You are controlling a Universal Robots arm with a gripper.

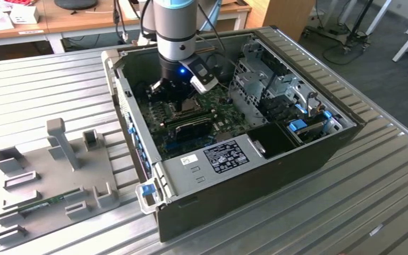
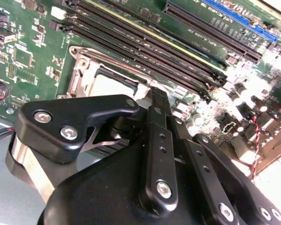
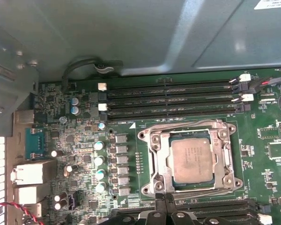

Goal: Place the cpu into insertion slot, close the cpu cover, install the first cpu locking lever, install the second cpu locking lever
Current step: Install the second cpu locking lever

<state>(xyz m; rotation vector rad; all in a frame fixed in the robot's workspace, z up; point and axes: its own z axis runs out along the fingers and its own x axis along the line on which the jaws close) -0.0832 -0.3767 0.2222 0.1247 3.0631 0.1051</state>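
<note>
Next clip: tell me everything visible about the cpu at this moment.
The cpu is a small flat square chip with a dull grey metal top that carries faint print. In the first wrist view it lies level in the insertion slot on the green motherboard, framed by the silvery cpu cover, whose cut-out centre leaves the chip's top showing. The memory slots run beside it. The claw sits at the socket's edge, not touching the chip's top.

Lab or workshop — slatted metal bench (image 1: 374,175), wooden desks (image 1: 83,21), open computer case (image 1: 317,154)
</note>
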